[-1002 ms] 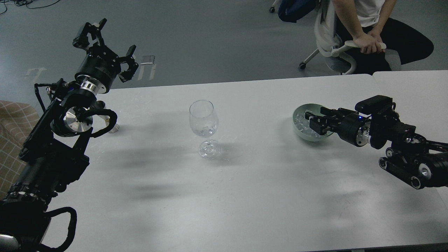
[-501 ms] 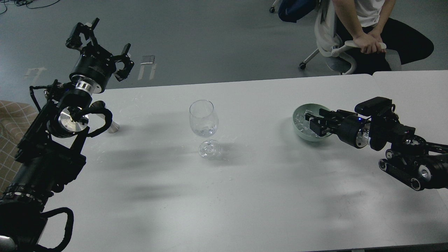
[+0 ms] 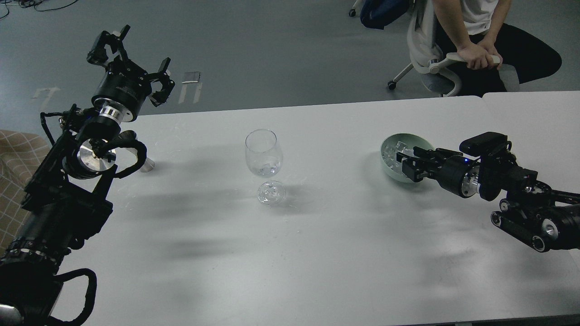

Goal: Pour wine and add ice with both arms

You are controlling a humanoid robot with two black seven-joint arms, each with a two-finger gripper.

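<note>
The wine glass (image 3: 264,160) stands in the middle of the white table (image 3: 317,253), and it is the thing to go by. A little clear wine (image 3: 266,170) sits low in its bowl. The glass is thin and would break or tip easily, so nothing should bump it. To the right of the glass is a pale green bowl (image 3: 390,170) with ice (image 3: 395,150) in it. The ice is small, hard and slippery, so I think it should be pinched gently from two flat sides. The right gripper (image 3: 404,162) is at the bowl's near rim, and I cannot tell if its jaws are open or closed on anything. Left of the glass, a small clear cup (image 3: 146,165) peeks out beside the left arm. Farther back on that side, the left gripper (image 3: 131,54) is up high with its jaws spread wide and empty. Far behind the bowl, a person (image 3: 480,27) sits in a chair (image 3: 430,54).
</note>
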